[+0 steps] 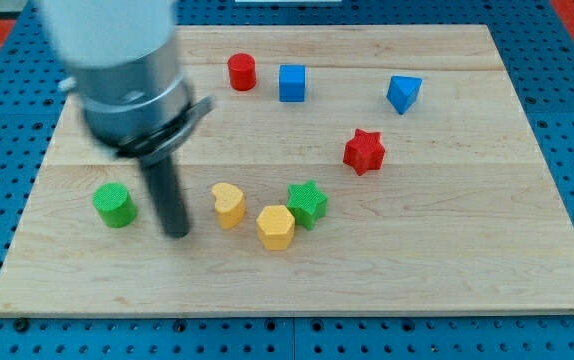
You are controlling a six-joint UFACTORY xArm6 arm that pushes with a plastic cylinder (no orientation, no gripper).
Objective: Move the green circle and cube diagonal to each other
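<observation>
The green circle [114, 205] lies at the board's left. The blue cube [292, 83] sits near the view's top, right of a red cylinder [241, 72]. My tip [177, 233] moves over the board just right of the green circle, with a small gap, and left of a yellow heart-shaped block [228, 205]. The rod rises up to the grey arm body at the view's top left.
A yellow hexagonal block [276, 227] and a green star [308, 203] touch each other right of the yellow heart. A red star [364, 151] and a blue triangular block [403, 93] lie at the right. The wooden board [467, 250] sits on a blue pegboard.
</observation>
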